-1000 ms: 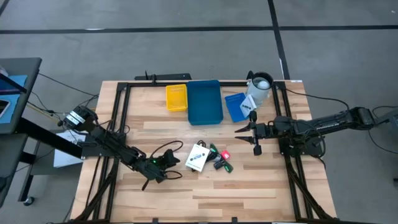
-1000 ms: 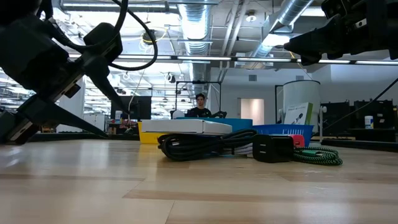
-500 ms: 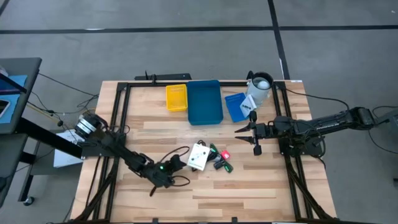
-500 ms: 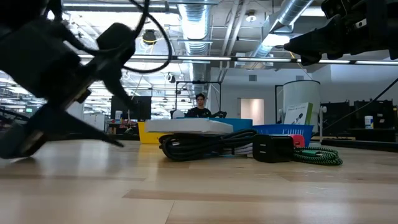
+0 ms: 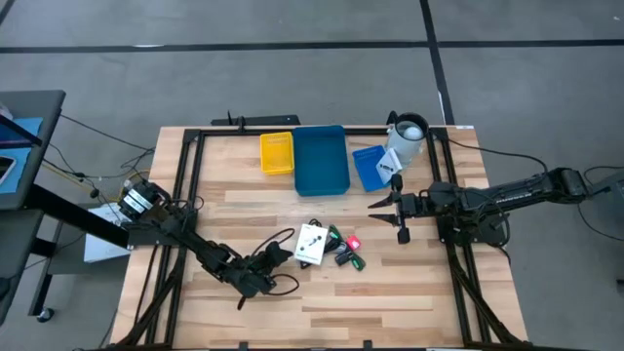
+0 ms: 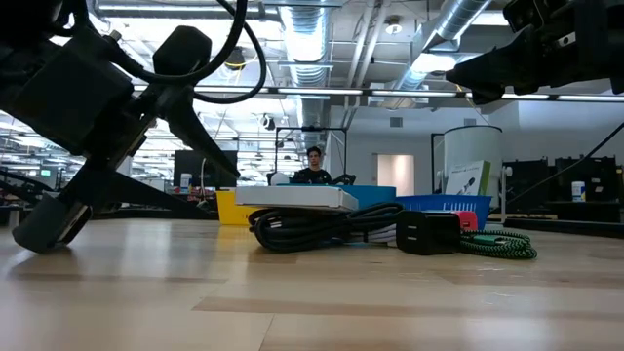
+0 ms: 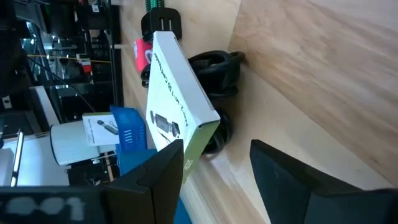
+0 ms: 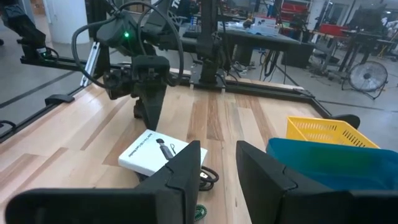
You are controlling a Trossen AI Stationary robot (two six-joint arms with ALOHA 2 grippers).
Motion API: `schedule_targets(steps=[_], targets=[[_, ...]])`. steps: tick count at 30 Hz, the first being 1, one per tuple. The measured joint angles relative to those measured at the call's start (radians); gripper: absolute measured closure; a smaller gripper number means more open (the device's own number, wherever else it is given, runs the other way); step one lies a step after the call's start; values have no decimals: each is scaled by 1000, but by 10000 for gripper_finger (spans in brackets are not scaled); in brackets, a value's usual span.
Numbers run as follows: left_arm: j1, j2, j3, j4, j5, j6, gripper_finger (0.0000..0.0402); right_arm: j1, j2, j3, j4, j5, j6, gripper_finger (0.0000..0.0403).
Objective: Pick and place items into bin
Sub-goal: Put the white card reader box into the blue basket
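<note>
A white card package lies at mid-table, propped on a coil of black cable. Black plug pieces with green and red parts lie just right of it. My left gripper is open and low over the table, just left of the package; in the left wrist view its fingers frame the package's corner. A second white card package stands in the small blue basket. My right gripper hovers open, right of the pile. My left gripper is open, coming in level from the table's left. One finger stands right at the nearest corner of the white package. I cannot tell whether it touches. The package rests tilted on the black cable coil.
A yellow bin and a large blue bin sit at the far side. A white cylindrical cup stands by the small blue basket. Black frame rails run along both table sides. Bare wood lies near the front edge.
My left gripper has moved toward the table's right and dropped low, closing on the white package, and stayed open. The package's left end has shifted slightly to the right. The right arm has kept still.
</note>
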Motion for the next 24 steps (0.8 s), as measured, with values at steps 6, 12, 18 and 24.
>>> schedule_targets(steps=[6, 12, 18, 24], targets=[[2, 1, -1, 10, 22, 19, 224, 0, 0, 0, 0, 0, 0, 304], [20, 1, -1, 26, 67, 53, 224, 0, 0, 0, 0, 0, 0, 304], [27, 2, -2, 29, 84, 80, 224, 0, 0, 0, 0, 0, 0, 304], [30, 3, -2, 31, 60, 91, 224, 0, 0, 0, 0, 0, 0, 304]])
